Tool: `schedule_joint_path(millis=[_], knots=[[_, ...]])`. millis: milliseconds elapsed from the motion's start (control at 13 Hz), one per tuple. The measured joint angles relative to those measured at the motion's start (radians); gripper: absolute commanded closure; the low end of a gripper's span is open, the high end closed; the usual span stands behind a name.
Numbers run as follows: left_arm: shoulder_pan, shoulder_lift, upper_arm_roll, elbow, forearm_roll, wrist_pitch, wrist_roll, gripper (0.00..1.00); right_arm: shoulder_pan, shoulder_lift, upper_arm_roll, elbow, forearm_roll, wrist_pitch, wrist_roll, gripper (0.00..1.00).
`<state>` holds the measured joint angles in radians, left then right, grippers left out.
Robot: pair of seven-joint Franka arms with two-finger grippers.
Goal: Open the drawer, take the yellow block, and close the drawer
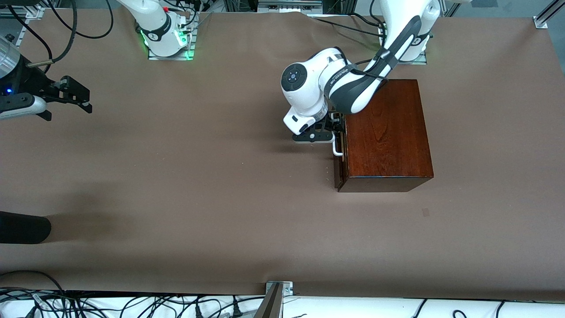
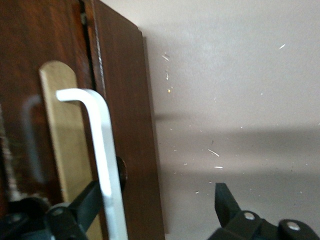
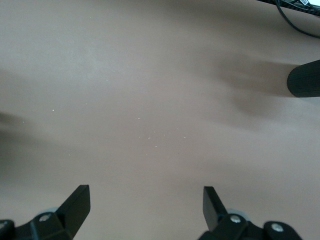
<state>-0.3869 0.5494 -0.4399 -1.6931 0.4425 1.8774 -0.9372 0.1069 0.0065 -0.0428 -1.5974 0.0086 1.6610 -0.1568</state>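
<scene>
**Left arm lines up on the drawer handle; right arm waits**

A wide table (image 1: 220, 198) covered in brown paper fills the scene. On it, toward the left arm's end, stands a glossy reddish-brown wooden box (image 1: 386, 132). Its drawer (image 1: 339, 170) faces the middle of the table and looks shut, or very nearly so, its dark front sitting flush with the box.

The left arm reaches down from its base so that its wrist hangs just in front of the drawer. The left gripper (image 1: 332, 129) is at the white handle (image 1: 337, 148), a U-shaped bar on the drawer front. In the left wrist view the fingers stand apart: one finger (image 2: 87, 200) sits between the bar (image 2: 107, 165) and the drawer front, the other (image 2: 225, 202) hangs out over bare table. The bar lies between them, not yet pinched. This placement probably prepares a grip or hook on the bar to pull the drawer out.

The right arm waits well apart at its own end of the table. The right gripper (image 1: 73, 95) hovers over bare paper with fingers (image 3: 75, 205) spread wide, holding nothing.

The yellow block is not visible in any view; it is presumably inside the shut drawer. The task appears to be at its first step.
</scene>
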Motion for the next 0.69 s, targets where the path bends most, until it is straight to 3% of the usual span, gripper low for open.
schedule_joint_path(millis=[690], knots=[[-0.015,0.023,0.001,-0.014,0.007,0.046,-0.04,0.0,0.0,0.0,0.0,0.0,0.0,0.0,0.0,0.0]])
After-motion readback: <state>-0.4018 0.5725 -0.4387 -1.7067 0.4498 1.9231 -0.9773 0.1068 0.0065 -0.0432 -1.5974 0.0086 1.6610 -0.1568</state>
